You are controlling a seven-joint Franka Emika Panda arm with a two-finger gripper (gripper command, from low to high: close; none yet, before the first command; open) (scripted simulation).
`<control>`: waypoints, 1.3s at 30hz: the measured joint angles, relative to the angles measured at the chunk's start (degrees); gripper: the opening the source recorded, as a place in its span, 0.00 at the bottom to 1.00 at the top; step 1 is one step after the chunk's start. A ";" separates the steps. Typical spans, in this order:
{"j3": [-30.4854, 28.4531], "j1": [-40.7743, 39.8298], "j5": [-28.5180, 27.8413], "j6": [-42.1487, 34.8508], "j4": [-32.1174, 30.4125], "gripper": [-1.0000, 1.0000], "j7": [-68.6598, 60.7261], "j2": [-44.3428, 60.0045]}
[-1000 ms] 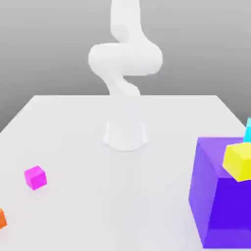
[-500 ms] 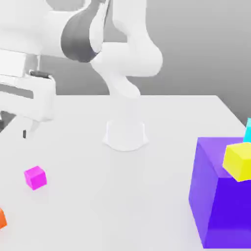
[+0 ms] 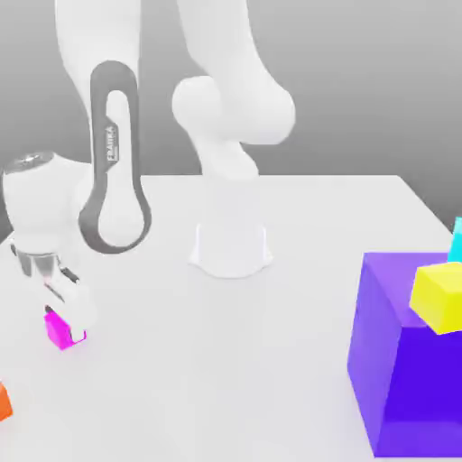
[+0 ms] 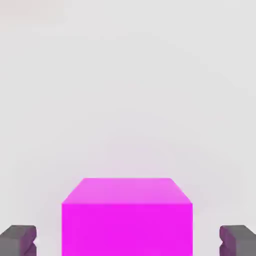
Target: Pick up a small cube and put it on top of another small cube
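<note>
The small magenta cube (image 3: 59, 332) sits on the white table (image 3: 226, 361) at the exterior view's left. My gripper (image 3: 64, 325) has come down over it, and the white hand partly covers the cube's top. In the hand view the cube (image 4: 127, 217) lies between the two grey fingertips (image 4: 18, 240), with a gap of table showing on each side, so the jaws stand open around it without touching. The cyan cube (image 3: 457, 236) peeks in at the exterior view's right edge, behind the yellow cube.
A big purple block (image 3: 406, 370) stands at the front right with a yellow cube (image 3: 439, 296) resting tilted on its top. A small orange cube (image 3: 4, 400) lies at the left edge. The arm's round base (image 3: 231, 245) is mid-table.
The arm has swung in from the upper left and dropped onto the magenta cube, so the fingers now straddle it. No cube has moved.
</note>
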 joint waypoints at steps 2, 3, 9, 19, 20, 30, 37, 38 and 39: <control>0.00 -0.01 -0.07 -0.02 0.00 0.00 0.07 0.00; 0.01 -0.02 -0.11 -0.04 0.00 0.00 0.11 0.00; -5.51 3.86 -7.10 -5.35 -1.65 0.00 5.48 -6.97; 0.53 22.49 -16.07 -24.40 5.60 0.00 23.05 -20.15; 1.80 24.80 -15.99 -26.46 6.89 0.00 24.63 -21.04; 17.05 41.19 -13.40 -44.63 17.90 0.00 37.79 -28.65; 29.58 51.72 -11.53 -52.99 23.36 0.00 46.42 -31.23; 30.76 52.41 -11.74 -51.53 22.73 0.00 47.32 -30.32; 31.46 52.79 -11.98 -49.55 21.65 0.00 47.90 -29.35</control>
